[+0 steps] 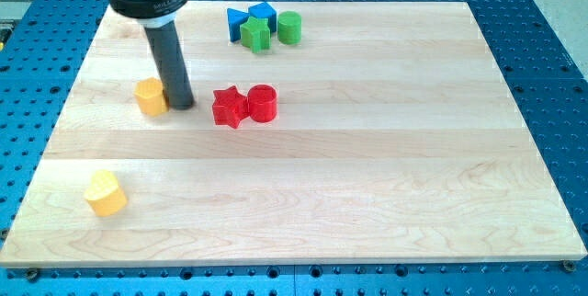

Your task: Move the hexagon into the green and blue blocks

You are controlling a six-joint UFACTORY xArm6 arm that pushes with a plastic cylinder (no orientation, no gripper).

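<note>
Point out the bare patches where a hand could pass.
Free: everything right of the red cylinder and below the red star. Crowded: the top cluster around the green star, and my tip against the yellow hexagon.

Red star block [229,107] touching red cylinder [262,103], yellow heart-shaped block [106,193] lower left, wooden board [367,186]

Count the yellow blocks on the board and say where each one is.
2. One yellow hexagon block sits at upper left, touching my tip with its right side; another yellow block lies at lower left. None appears hidden.
</note>
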